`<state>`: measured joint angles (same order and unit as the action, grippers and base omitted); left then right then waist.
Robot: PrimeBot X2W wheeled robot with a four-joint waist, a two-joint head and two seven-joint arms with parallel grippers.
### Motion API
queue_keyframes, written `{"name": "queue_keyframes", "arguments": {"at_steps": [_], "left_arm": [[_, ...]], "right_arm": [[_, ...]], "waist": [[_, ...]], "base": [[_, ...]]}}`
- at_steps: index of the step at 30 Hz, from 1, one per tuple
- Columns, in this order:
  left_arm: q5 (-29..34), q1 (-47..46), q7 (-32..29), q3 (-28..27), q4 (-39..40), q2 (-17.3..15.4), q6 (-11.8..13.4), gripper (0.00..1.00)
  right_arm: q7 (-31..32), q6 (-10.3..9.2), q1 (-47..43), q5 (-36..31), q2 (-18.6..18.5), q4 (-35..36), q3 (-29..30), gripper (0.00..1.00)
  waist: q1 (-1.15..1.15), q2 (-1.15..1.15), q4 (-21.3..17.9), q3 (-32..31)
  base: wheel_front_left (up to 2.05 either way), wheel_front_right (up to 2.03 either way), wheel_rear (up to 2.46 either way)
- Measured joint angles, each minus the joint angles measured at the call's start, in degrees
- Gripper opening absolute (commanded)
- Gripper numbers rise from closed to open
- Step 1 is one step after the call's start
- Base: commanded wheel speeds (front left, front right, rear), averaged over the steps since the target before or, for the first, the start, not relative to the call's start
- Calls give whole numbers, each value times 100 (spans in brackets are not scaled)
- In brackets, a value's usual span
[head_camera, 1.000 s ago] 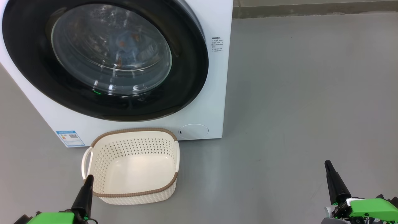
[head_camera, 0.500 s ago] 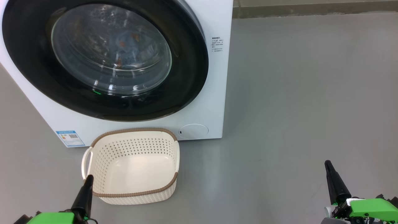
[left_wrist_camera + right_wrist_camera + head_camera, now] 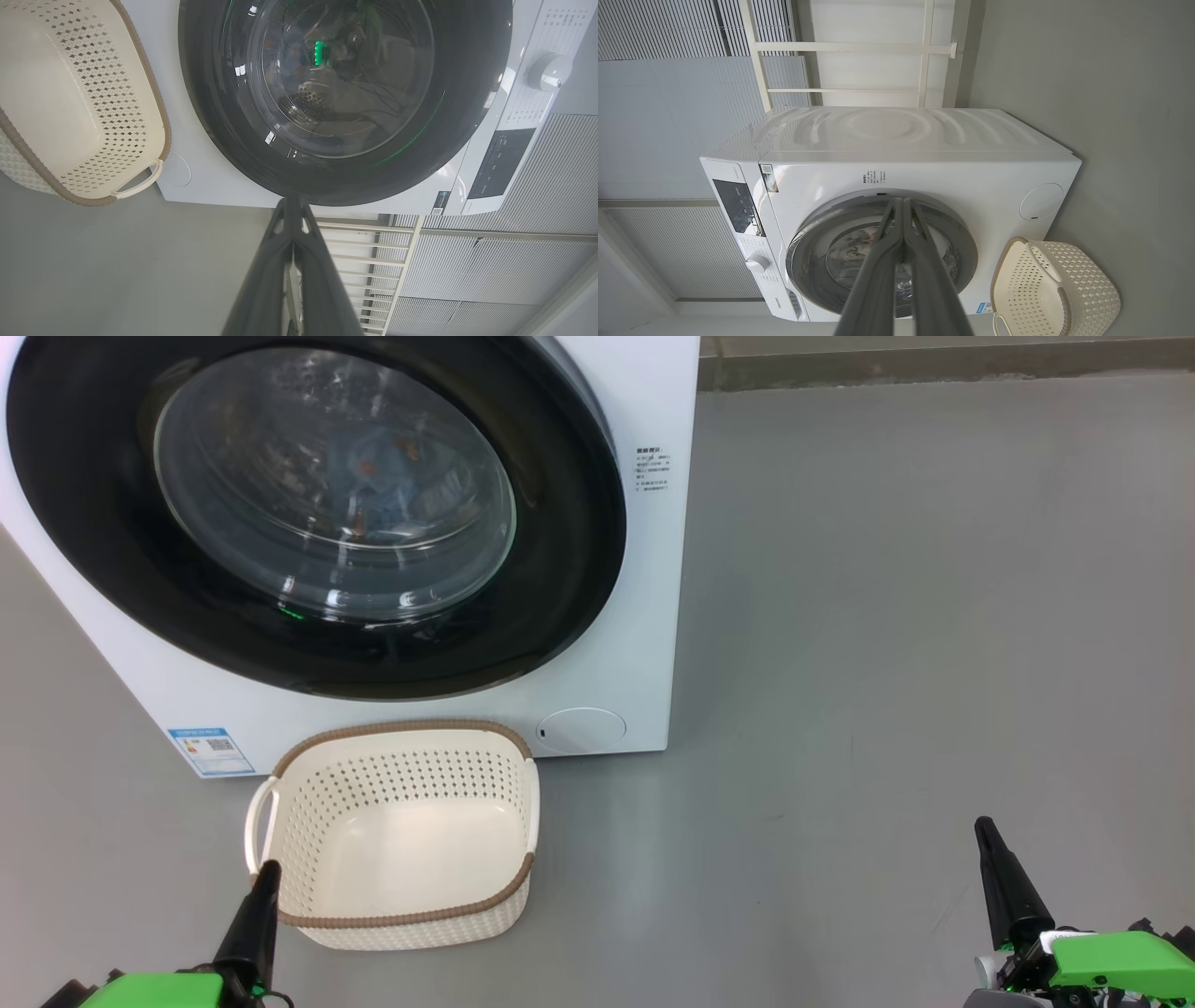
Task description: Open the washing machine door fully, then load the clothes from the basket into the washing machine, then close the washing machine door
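The washing machine door (image 3: 317,513), shut, lies twelve o'clock from my nearer left gripper (image 3: 266,877), ten o'clock from my right gripper (image 3: 983,831); both are pressed together, empty.

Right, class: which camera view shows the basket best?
The head view: the whole basket, seen from above, empty inside. The left wrist view crops it at the corner; the right wrist view clips its bottom.

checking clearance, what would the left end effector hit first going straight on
The left end effector likely meets the black rim of the washing machine door first, passing the basket; depth unclear.
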<state>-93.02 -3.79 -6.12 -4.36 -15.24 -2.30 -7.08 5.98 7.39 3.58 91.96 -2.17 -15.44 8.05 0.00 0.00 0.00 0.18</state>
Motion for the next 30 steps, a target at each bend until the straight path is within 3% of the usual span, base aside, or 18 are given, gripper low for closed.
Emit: {"name": "queue_keyframes", "arguments": {"at_steps": [30], "left_arm": [[1,-1,0,-8,0,10,0,0]], "right_arm": [[0,0,0,0,0,0,0,0]], "waist": [[0,0,0,0]], "base": [[0,0,0]]}}
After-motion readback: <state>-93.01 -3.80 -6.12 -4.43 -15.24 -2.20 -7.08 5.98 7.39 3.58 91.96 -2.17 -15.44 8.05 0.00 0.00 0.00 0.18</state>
